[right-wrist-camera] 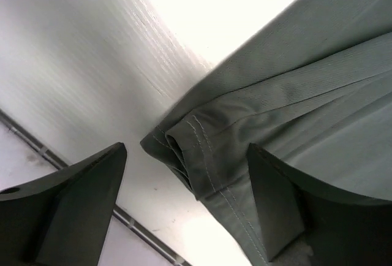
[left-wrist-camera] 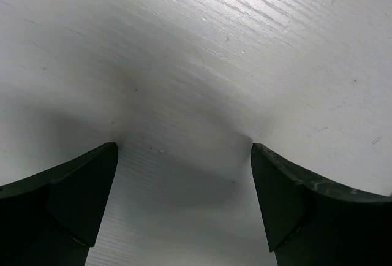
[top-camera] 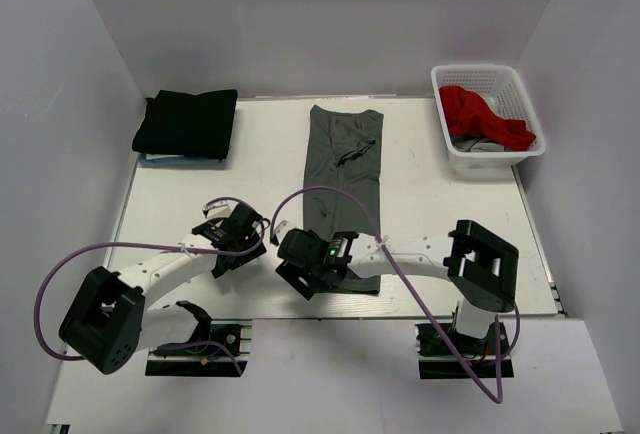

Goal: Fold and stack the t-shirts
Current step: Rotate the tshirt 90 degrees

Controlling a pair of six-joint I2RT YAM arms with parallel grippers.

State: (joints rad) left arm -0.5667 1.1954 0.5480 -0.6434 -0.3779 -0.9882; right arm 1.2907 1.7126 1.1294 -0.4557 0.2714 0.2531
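A dark grey t-shirt point(top-camera: 344, 169) lies folded into a long narrow strip down the middle of the table. Its hemmed near corner point(right-wrist-camera: 202, 149) lies between my right fingers. My right gripper point(top-camera: 312, 272) is open over that near end, holding nothing. My left gripper point(top-camera: 232, 237) is open and empty over bare table point(left-wrist-camera: 184, 94), just left of the shirt. A black t-shirt point(top-camera: 187, 123) lies folded at the far left. A red t-shirt point(top-camera: 483, 117) sits in the white mesh basket point(top-camera: 520, 84) at the far right.
The basket also holds a bit of grey cloth point(top-camera: 478, 145) under the red shirt. White walls close in the table on three sides. The table's near edge rail point(right-wrist-camera: 79, 177) runs just below the shirt's corner.
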